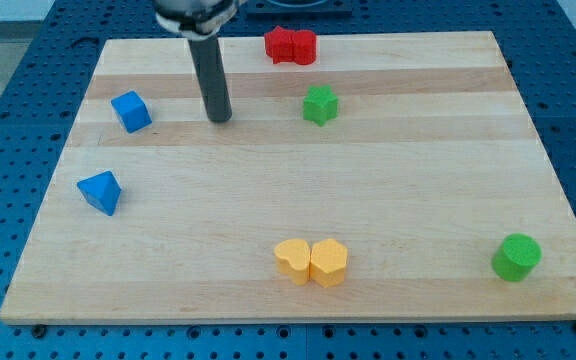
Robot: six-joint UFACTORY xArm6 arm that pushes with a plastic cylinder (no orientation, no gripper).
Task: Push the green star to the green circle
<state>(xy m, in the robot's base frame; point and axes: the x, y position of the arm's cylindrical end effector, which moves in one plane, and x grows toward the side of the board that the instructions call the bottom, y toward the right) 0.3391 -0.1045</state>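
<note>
The green star (319, 104) lies on the wooden board near the view's top, right of centre. The green circle (516, 257), a short cylinder, stands near the board's bottom right corner, far from the star. My tip (219, 119) rests on the board to the left of the green star, about a hundred pixels away and slightly lower, touching no block. The dark rod rises from it to the view's top edge.
Two red blocks (290, 45) sit together at the board's top edge above the star. A blue cube (130, 111) lies left of my tip, a blue triangle (100, 192) lower left. Two yellow blocks (311, 261) touch each other at bottom centre.
</note>
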